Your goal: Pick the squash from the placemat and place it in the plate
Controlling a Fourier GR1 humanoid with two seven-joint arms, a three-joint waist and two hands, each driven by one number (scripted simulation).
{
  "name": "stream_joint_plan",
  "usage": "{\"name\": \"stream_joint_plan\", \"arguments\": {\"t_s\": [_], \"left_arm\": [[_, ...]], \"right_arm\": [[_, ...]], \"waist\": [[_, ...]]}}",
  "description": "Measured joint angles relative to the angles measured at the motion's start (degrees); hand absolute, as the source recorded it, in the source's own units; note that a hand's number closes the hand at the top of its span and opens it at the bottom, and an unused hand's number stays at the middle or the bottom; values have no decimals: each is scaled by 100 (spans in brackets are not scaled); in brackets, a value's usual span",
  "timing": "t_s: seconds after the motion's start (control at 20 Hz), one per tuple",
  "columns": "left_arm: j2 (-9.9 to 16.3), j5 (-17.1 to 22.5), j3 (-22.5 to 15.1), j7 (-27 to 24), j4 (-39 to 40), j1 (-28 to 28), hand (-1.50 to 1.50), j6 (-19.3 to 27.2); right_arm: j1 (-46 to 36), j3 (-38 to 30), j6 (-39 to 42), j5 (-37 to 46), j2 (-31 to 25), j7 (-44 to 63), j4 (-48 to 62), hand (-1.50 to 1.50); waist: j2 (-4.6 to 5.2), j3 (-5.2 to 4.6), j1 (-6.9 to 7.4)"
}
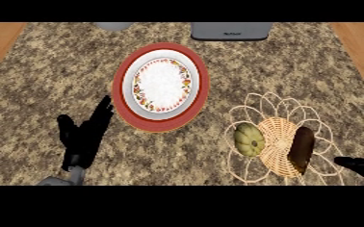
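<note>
Nothing of the task is judged done. Nearest, at the lower right edge, only a dark tip of the right hand is seen; whether its fingers are open cannot be told. Just beyond and left of that tip, the squash lies untouched on the woven placemat, beside a dark oblong vegetable. Being roundish, it has only a slight long axis, running near to far. The left hand is held open, fingers straight, gripping nothing. Just past its fingertips the plate waits unfilled.
</note>
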Motion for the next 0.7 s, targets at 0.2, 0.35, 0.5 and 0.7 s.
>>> {"name": "stream_joint_plan", "arguments": {"t_s": [0.2, 0.35, 0.5, 0.7], "left_arm": [[3, -33, 51, 106, -126, 84, 0, -15], [-87, -126, 84, -73, -63, 139, 0, -80], [-151, -205, 110, 45, -80, 108, 0, -86], [-224, -265, 225, -28, 16, 117, 0, -244]], "right_arm": [[305, 240, -320, 588, -30, 197, -572, -150], [511, 402, -530, 977, 65, 363, -954, -150], [542, 637, -810, 1361, 301, 734, -1332, -150], [630, 856, -1163, 1876, 616, 1053, -1601, -150]], "waist": [[-10, -7, -19], [-16, -5, -26], [-15, -5, -20], [-21, 1, -16]]}}
